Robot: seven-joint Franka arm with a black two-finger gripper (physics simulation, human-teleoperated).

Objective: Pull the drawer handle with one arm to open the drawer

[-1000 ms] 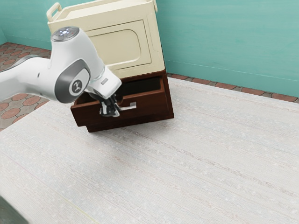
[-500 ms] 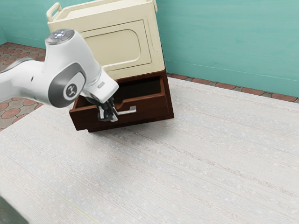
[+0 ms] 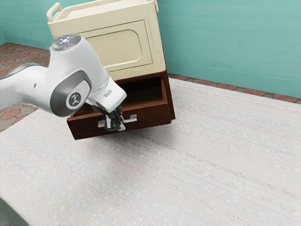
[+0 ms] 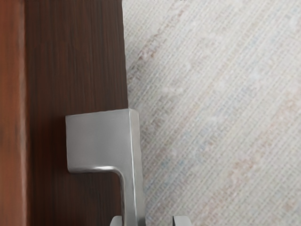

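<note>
In the exterior view my gripper [image 3: 116,125] is at the silver handle [image 3: 133,118] of the dark brown drawer [image 3: 153,114]. The drawer stands partly out of its cabinet, and its dark inside shows from above. In the wrist view the fingertips of my gripper [image 4: 149,221] are apart on either side of the handle bar [image 4: 133,197]. One is close to the bar on the drawer front's [image 4: 75,56] side; a gap separates the other from it. The gripper is open around the handle.
A cream cabinet section [image 3: 113,47] with side grips sits above the drawer. Pale, streaked flooring [image 3: 188,165] spreads out in front, a teal wall [image 3: 225,42] stands behind, and reddish tiles [image 3: 19,53] lie at the exterior view's left.
The drawer has come farther out of the cabinet, its front now lower in the exterior view. My hand shifted slightly left, then right and down, staying at the handle.
</note>
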